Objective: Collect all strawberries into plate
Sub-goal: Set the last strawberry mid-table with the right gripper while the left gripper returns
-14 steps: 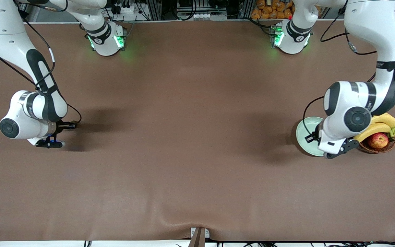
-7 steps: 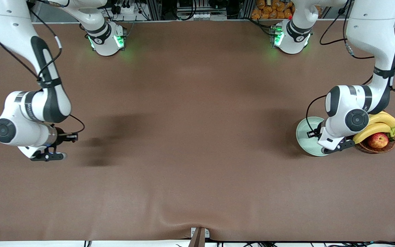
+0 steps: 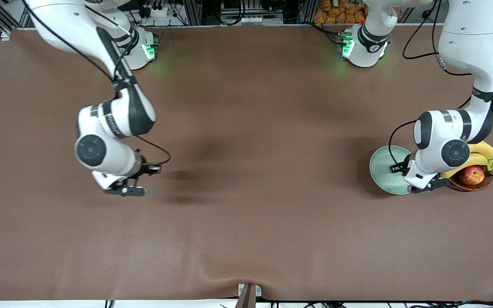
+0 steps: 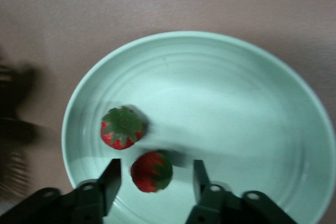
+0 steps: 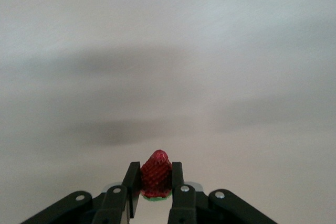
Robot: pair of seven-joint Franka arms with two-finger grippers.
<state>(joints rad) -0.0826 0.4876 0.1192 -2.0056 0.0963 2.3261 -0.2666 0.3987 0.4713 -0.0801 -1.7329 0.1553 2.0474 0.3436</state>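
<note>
Two of the three small red strawberries with green leafy caps already lie in the round, shallow, pale mint-green plate point(image 4: 210, 66): one strawberry point(image 4: 122, 128) rests cap-up near the rim, and the second strawberry point(image 4: 151, 171) lies just beside it, between the spread black fingers point(image 4: 109, 182) of the left gripper point(image 3: 422, 185), which is wide open, holds nothing and hangs low over the part of the plate next to the brown wicker fruit basket point(image 3: 473, 185). The third strawberry point(image 5: 156, 176) is pinched, tip outward, in the closed fingers of the right gripper point(image 3: 124, 189), which is up over bare brown table toward the right arm's end, well apart from the plate. So, by my reading, the job is about two thirds done; what is left is to carry this last berry across the table and let it go in the plate. The way between is open brown tablecloth point(image 3: 255, 141) with nothing standing on it. The tight spot is at the plate itself: the left arm covers much of it, and the basket with its yellow bananas point(image 3: 482, 154) and red-yellow apple point(image 3: 471, 174) sits touching or just beside the plate. The left arm likely needs to lift clear first, and the free room is the plate's side facing the right arm.
</note>
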